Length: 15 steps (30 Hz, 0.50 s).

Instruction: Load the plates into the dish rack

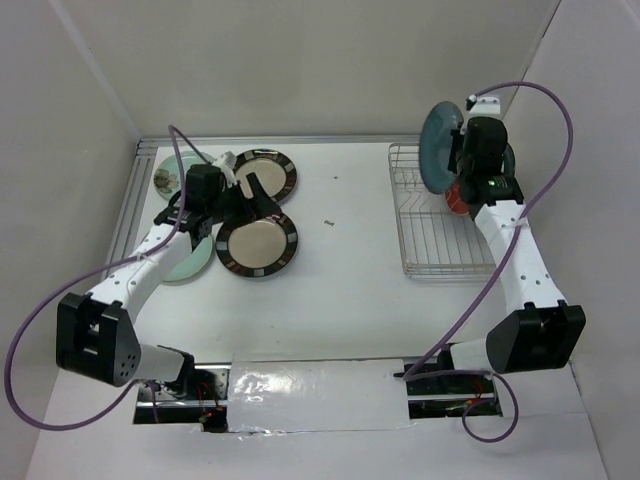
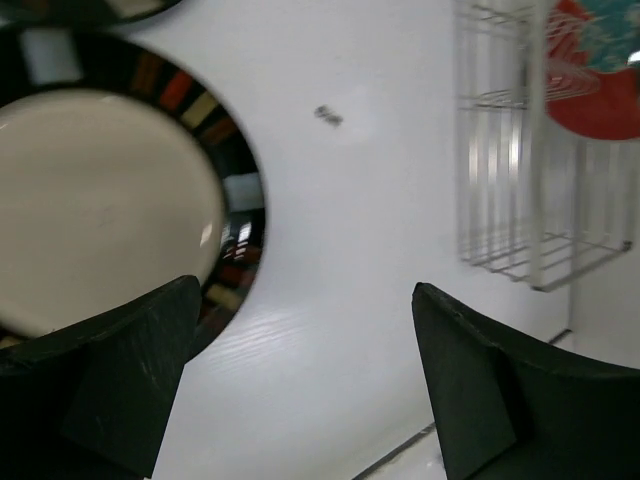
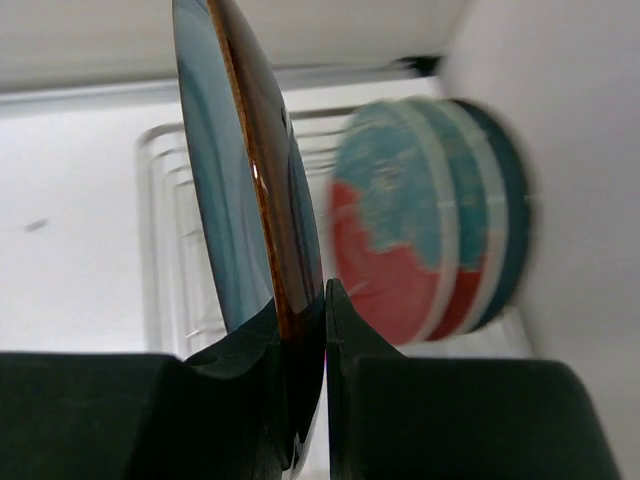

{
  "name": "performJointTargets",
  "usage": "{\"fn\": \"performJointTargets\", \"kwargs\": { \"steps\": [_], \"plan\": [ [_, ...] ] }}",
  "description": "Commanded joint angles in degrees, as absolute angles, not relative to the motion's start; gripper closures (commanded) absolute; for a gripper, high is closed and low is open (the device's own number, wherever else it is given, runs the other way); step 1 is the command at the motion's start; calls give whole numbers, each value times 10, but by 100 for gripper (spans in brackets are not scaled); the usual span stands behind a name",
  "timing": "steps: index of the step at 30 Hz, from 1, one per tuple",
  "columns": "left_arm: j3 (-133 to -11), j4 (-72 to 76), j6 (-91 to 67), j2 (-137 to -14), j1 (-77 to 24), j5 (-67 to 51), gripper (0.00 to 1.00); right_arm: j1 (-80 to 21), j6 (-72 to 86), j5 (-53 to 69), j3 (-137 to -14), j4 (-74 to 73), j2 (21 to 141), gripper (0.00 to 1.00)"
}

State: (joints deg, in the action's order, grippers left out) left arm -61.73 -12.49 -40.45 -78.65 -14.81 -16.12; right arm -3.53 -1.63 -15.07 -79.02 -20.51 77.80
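Note:
My right gripper [image 1: 455,160] is shut on the lower rim of a dark teal plate [image 1: 437,145]. It holds the plate upright on edge above the far end of the silver wire dish rack [image 1: 440,240]. The right wrist view shows the same grip [image 3: 322,300] on this plate [image 3: 240,170], with red-and-teal plates [image 3: 400,240] and a dark teal plate [image 3: 515,200] standing in the rack behind. My left gripper [image 1: 255,203] is open and empty, well above two cream plates with striped rims [image 1: 265,172] [image 1: 257,245]. One cream plate [image 2: 100,200] lies below my left finger [image 2: 130,370].
Two mint-green plates [image 1: 170,175] [image 1: 190,262] lie at the far left, partly under the left arm. A small dark speck [image 1: 328,222] lies mid-table. The rack [image 2: 520,200] stands against the right wall. A metal rail [image 1: 260,140] runs along the back edge.

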Motion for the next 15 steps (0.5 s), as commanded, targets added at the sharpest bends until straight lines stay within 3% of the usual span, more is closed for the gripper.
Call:
{"fn": "performJointTargets", "kwargs": {
  "steps": [1,5,15],
  "plan": [
    [-572,-185,-359,-747,-119,-112,0,-25,-106,-289,-786,-19,731,100],
    [-533,-191,-348,-722,-102,-117,0,8,-145,-294,-745,56,742,100],
    [-520,-196,-330,-716,-97,-110,0,47,-149,-223,-715,82,791,100]
  ]
}}
